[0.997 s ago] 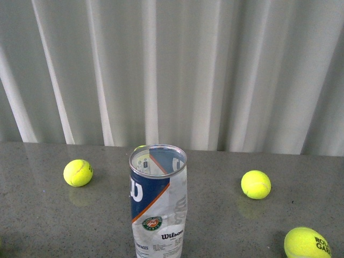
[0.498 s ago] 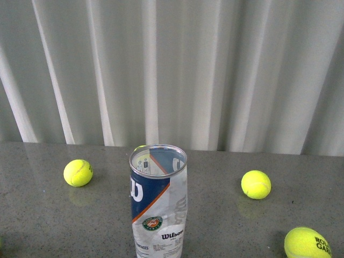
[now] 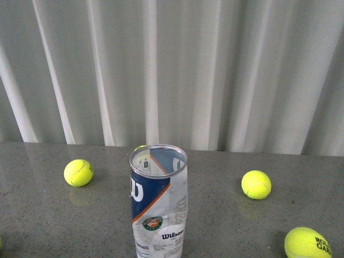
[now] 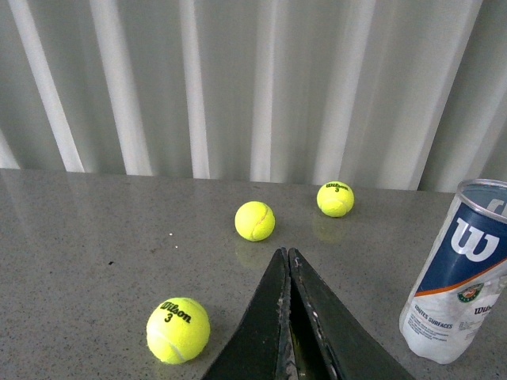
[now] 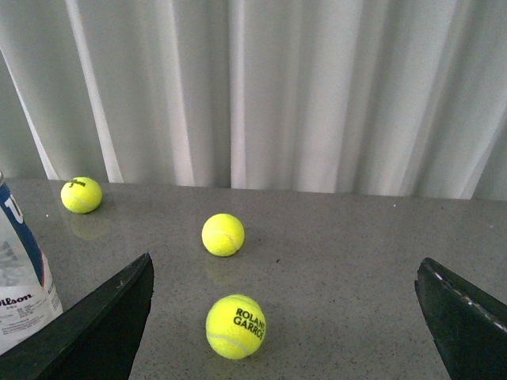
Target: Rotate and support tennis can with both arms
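Note:
The tennis can stands upright at the near middle of the grey table, open silver rim up, with its navy, white and orange Wilson label facing me. It also shows in the left wrist view as the tennis can and at the edge of the right wrist view as the tennis can. Neither arm appears in the front view. My left gripper is shut, its black fingers pressed together, a short way from the can. My right gripper is open wide, holding nothing, with a tennis ball on the table between its fingers.
Loose yellow-green tennis balls lie around the can: one at the left, one at the right, one at the near right. A ball lies close beside the left fingers. A white pleated curtain closes the table's far edge.

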